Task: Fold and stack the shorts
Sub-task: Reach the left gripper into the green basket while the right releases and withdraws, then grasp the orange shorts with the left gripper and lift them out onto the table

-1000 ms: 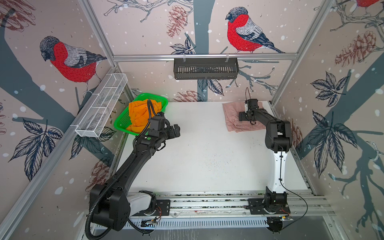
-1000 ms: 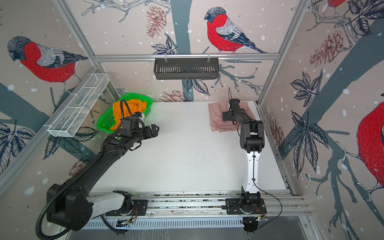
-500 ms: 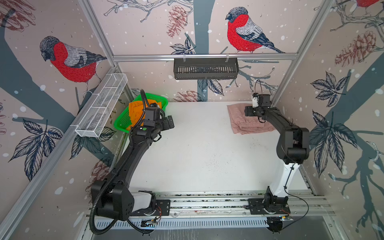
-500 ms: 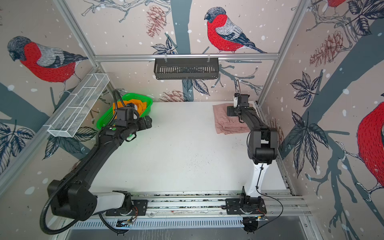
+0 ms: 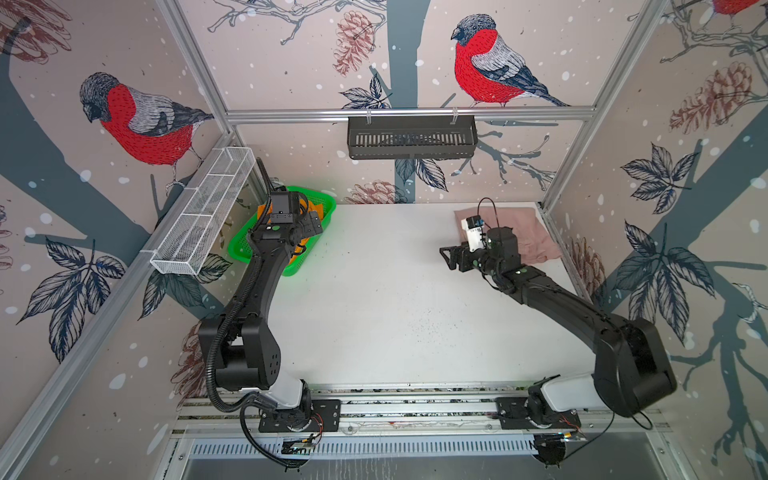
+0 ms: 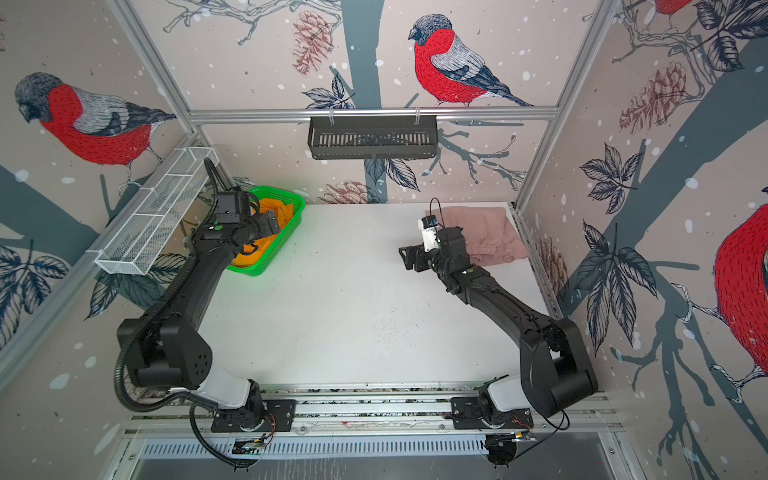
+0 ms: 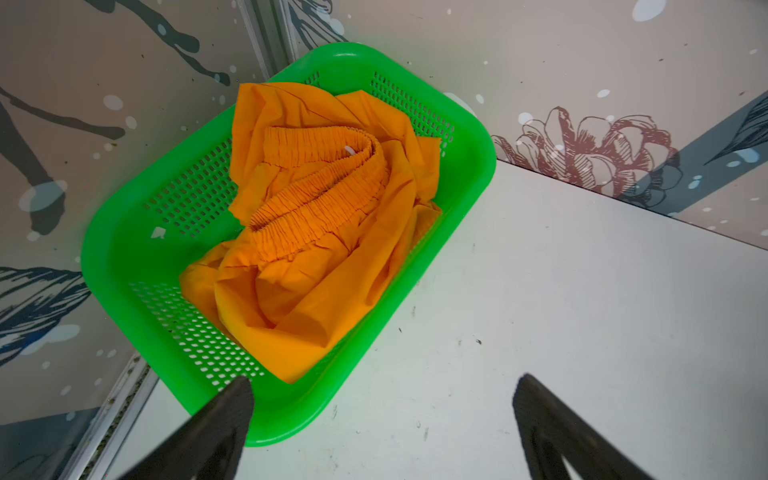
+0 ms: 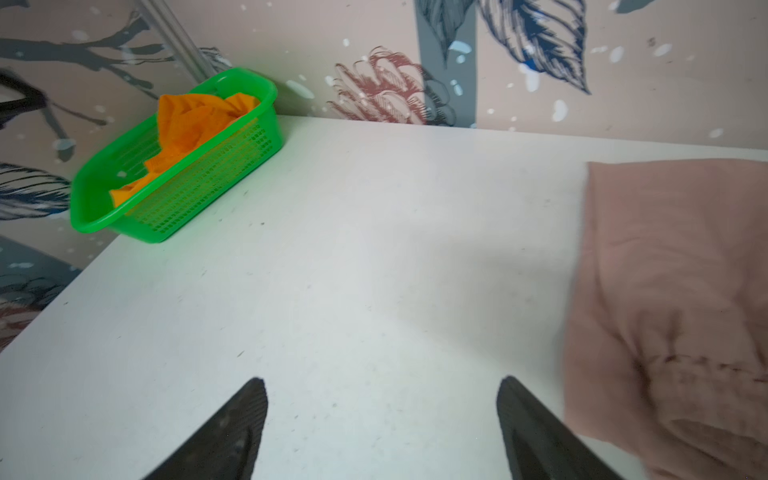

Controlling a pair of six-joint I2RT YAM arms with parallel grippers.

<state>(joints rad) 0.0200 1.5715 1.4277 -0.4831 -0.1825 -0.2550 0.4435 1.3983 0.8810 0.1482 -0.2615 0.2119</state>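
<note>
In both top views the pink shorts [image 5: 530, 235] lie folded-looking in the far right corner of the table [image 5: 374, 311]. The orange shorts [image 6: 286, 216] sit bunched in the green basket [image 6: 249, 271] at far left, with the left gripper [image 5: 312, 226] over it and the right gripper [image 5: 451, 257] just beside the pink pair. Left wrist view: jaws spread wide and empty above the crumpled orange pair, which looks light, floppy and probably slippery, so I'd pinch the thick gathered waistband [image 7: 324, 195]. Right wrist view: jaws spread too, holding nothing, over bare table.

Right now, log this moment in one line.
left gripper: open, empty, above basket | right gripper: open, empty, above table beside pink shorts | orange shorts: crumpled in basket | pink shorts: folded on table
</note>
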